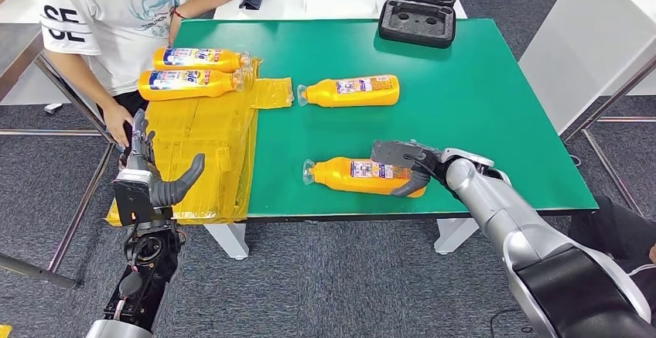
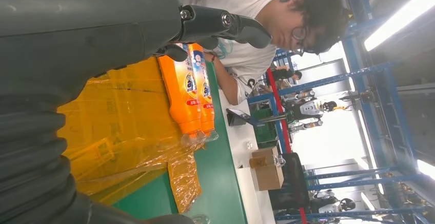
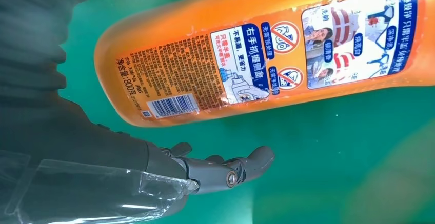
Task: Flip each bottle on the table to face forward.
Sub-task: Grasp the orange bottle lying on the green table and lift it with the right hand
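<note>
Four orange detergent bottles lie on their sides on the green worktop. The nearest bottle rests close to the front edge, its clear cap end pointing toward the robot's left and its back label, with barcode and warning pictures, facing up. The right hand sits over this bottle's base end, with fingers held out beyond its far side and the thumb curled against the near side; in the right wrist view the bottle lies apart from the fingers with green surface showing between them, so whether the hand truly clamps it I cannot tell. A second back-label bottle lies farther back near the middle of the worktop, well apart from the first, cap end also toward the robot's left. Two more bottles, the front-label bottle and the rear front-label bottle, lie side by side and touching on a crumpled yellow plastic sheet that covers the left end of the worktop, their blue-and-white front labels up. The left hand hovers upright at the near left corner of the sheet, fingers spread apart and holding nothing. A person in a white T-shirt sits at the far left corner. A black foam-lined case stands open at the far edge.
</note>
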{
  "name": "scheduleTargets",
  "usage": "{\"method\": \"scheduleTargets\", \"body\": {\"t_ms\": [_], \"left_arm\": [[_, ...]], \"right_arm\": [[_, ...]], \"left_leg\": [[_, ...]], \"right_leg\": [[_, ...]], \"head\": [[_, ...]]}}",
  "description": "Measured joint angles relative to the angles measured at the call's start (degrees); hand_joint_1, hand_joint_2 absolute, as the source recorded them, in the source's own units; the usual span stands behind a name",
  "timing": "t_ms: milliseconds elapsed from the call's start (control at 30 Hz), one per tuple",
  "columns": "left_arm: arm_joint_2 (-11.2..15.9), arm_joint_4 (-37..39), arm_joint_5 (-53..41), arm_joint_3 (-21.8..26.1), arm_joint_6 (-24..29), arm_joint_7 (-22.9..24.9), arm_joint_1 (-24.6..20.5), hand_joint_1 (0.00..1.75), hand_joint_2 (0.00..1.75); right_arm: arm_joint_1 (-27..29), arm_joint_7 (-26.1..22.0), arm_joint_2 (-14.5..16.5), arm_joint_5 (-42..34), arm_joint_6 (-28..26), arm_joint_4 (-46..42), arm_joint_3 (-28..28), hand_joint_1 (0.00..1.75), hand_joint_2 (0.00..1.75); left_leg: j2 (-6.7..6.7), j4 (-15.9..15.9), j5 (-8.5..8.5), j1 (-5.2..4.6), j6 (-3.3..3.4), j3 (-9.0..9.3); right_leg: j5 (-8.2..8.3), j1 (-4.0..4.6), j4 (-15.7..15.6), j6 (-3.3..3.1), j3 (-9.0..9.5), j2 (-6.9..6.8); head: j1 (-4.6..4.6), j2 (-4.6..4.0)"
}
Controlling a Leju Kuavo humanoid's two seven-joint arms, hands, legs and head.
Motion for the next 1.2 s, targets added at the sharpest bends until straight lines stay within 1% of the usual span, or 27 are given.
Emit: {"method": "scheduleTargets", "body": {"t_ms": [400, 1200], "left_arm": [[0.00, 0.25, 0.30, 0.01, 0.08, -0.14, 0.00, 0.00, 1.75], [-0.09, 2.38, 0.51, -0.02, -0.44, -0.17, -0.03, 0.00, 1.75]], "right_arm": [[-0.75, 0.34, 0.04, -0.14, 1.60, 1.36, 0.97, 0.00, 1.75], [-0.48, 1.52, 0.25, -0.09, 0.74, 4.15, 2.81, 0.00, 1.75]], "left_leg": [[0.00, 0.00, 0.00, 0.00, 0.00, 0.00], [0.01, 0.00, 0.00, 0.00, 0.00, 0.01]], "right_leg": [[0.00, 0.00, 0.00, 0.00, 0.00, 0.00], [0.00, 0.00, 0.00, 0.00, -0.02, 0.01]], "head": [[-0.01, 0.00], [-0.01, 0.00]]}}
